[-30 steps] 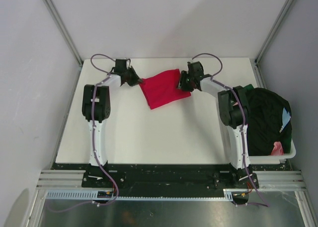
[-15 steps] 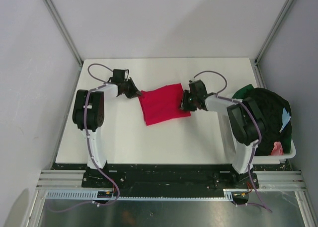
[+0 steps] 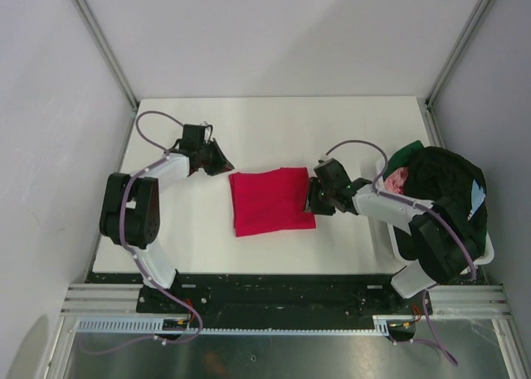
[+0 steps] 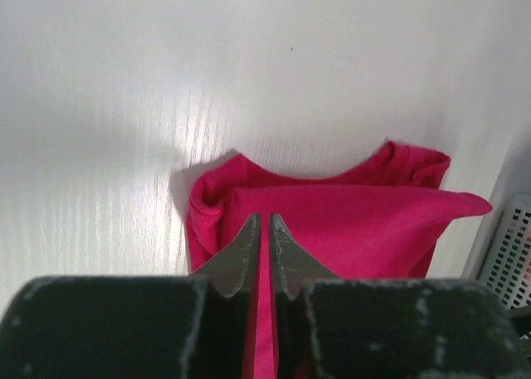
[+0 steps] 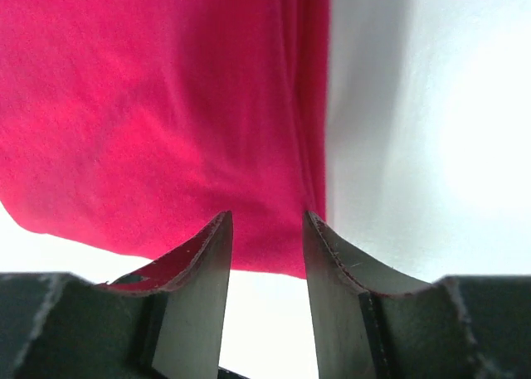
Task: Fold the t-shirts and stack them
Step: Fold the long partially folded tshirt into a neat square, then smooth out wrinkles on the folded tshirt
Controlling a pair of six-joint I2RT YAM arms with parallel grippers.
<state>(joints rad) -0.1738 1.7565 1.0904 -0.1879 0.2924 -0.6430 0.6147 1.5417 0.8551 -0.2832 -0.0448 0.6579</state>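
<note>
Red t-shirt has slid nearer on the bench (now flat). Left fingers clench nothing; right fingers stand released.

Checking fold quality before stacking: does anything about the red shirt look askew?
Yes. The red t-shirt lies slightly skewed, and the left wrist view shows its layers misaligned: the collar end bunches up and one corner pokes out sideways. The left claw holds nothing.

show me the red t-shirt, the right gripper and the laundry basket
red t-shirt point(image 3: 272, 201), top view, middle of the folded cloth
right gripper point(image 5: 265, 223), right wrist view, gap between its fingertips
laundry basket point(image 3: 484, 256), top view, white rim corner
</note>
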